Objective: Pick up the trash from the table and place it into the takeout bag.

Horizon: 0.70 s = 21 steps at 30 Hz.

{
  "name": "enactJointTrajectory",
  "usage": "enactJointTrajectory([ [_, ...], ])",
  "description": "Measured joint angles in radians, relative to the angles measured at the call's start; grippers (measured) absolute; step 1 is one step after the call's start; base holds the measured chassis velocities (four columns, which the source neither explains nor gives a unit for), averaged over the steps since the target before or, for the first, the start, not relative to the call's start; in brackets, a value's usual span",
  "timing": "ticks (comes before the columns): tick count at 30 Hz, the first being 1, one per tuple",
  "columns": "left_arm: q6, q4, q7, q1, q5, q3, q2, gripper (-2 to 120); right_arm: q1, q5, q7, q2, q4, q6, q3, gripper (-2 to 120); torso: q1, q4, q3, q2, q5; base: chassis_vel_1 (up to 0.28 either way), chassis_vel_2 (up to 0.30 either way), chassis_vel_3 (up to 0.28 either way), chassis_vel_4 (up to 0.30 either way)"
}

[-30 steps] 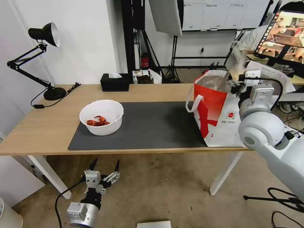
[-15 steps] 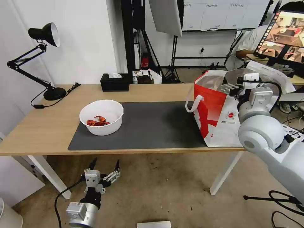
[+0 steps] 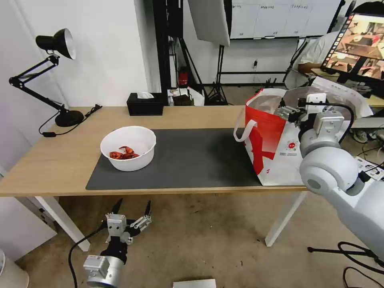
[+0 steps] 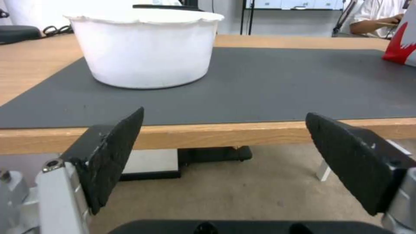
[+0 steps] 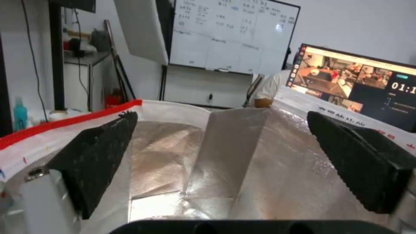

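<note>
Over at the far end, the right end effector (image 3: 289, 112) hangs spread and empty over the takeout bag's (image 3: 276, 156) foil-lined mouth; the white bowl (image 3: 128, 148) of crayfish shells sits on the dark mat (image 3: 192, 160) on the table (image 3: 48, 160); the left end effector (image 3: 132, 209) waits below the table edge, fingers apart.

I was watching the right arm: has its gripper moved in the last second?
Yes. The right gripper, open, has shifted slightly toward the robot's left, from the bag's right rim to over its foil-lined mouth. The bag stayed put.
</note>
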Motion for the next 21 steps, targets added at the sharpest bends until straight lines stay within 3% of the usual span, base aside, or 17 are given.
enactJointTrajectory([
  [11,0.000,-0.016,-0.006,0.002,-0.001,-0.001,-0.002,100,-0.055,0.004,-0.064,-0.011,0.063,0.132,0.073,100,0.000,0.0000,0.000,0.000,0.0000,0.000,0.000,0.000,0.000],
  [21,-0.011,-0.023,-0.009,0.004,-0.008,-0.018,-0.007,100,-0.146,0.098,-0.247,-0.079,0.166,0.310,0.102,100,0.000,-0.0001,0.000,0.000,-0.0001,0.000,0.000,0.000,0.000],
])
